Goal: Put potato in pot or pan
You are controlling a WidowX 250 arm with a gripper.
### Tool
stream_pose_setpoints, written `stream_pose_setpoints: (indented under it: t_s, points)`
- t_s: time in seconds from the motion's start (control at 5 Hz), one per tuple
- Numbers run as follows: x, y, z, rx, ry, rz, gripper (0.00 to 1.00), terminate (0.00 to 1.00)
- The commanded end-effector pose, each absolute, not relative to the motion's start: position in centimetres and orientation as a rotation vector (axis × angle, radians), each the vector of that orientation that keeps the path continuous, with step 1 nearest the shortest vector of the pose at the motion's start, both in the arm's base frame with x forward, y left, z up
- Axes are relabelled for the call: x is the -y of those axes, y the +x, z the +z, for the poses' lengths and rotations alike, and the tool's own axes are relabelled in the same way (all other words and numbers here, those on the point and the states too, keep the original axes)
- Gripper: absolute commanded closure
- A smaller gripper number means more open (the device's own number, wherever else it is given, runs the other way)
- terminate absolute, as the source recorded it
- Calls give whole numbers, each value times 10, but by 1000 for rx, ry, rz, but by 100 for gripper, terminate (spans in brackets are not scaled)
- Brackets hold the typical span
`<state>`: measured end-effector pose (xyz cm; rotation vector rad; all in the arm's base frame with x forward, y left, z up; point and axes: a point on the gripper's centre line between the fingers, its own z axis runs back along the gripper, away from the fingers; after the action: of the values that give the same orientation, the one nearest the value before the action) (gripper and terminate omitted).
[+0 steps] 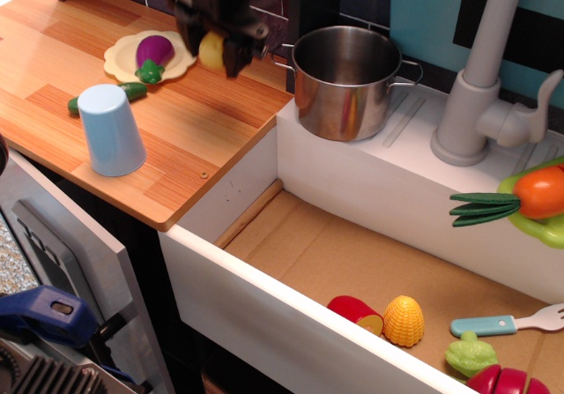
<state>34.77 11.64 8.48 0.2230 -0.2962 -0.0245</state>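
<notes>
The gripper [214, 52] is clamped on the potato [211, 49], its dark fingers pressing the pale-yellow body from either side, and the potato hangs clear above the wooden counter [176, 138], near the yellow plate [119, 59] and to the left of the pot [344, 81]. The pot stands upright on the white ledge [414, 138] at the back edge of the sink, beside the grey faucet [480, 85]; the visible part of its interior shows only bare steel, and the potato is not inside it. The yellow plate holds a purple eggplant [154, 50] with a green stem end. A light blue cup [111, 130] stands upside down on the counter, mouth to the wood, with a small green vegetable [132, 92] lying just behind it. The sink basin [370, 262], lined in brown, holds a red-and-yellow piece [355, 313] touching a ridged corn piece [403, 320], a fork with a blue handle [507, 323], a light green item [470, 356], and a red item [507, 381] at the lower edge. At the right edge a green dish [538, 226] carries an orange carrot [529, 193] with dark green leaves pointing left.
</notes>
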Motion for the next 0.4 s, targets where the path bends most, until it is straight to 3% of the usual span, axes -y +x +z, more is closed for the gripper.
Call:
stream_pose_setpoints:
  t_s: [0.0,0.2]
  points:
    - [-84,373,149,428,241,-57,100,0]
    - [-57,385,158,430,218,-70,100,0]
